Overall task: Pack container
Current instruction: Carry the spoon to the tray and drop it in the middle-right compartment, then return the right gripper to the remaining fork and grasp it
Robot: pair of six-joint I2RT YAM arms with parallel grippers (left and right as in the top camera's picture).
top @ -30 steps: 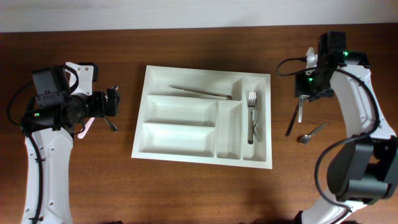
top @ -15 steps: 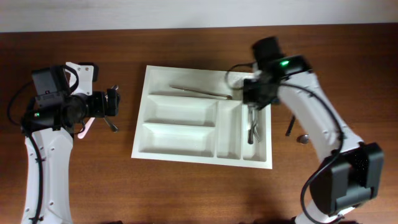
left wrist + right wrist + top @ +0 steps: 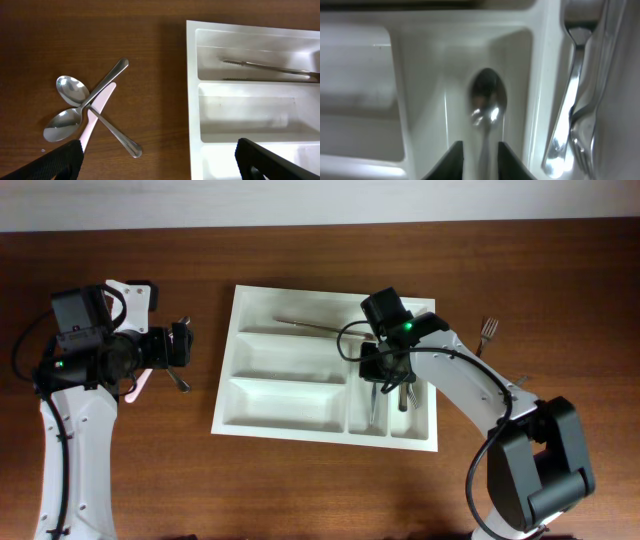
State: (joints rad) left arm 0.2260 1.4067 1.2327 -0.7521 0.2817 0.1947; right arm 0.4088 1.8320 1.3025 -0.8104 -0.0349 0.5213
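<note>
Inside the container (image 3: 542,60), the right jaws are opening around a blurred spoon (image 3: 488,102).

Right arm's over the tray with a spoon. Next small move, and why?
Probably finish opening the right gripper and lift away. Its fingers stand open either side of the spoon's handle, and the bowl sits inside the tray's inner vertical compartment, next to the one holding forks. That slot looks otherwise empty, so the released spoon should land cleanly.

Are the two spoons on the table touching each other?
Touching. In the left wrist view the upper spoon and lower spoon cross like an X, one handle lying right on the other.
</note>
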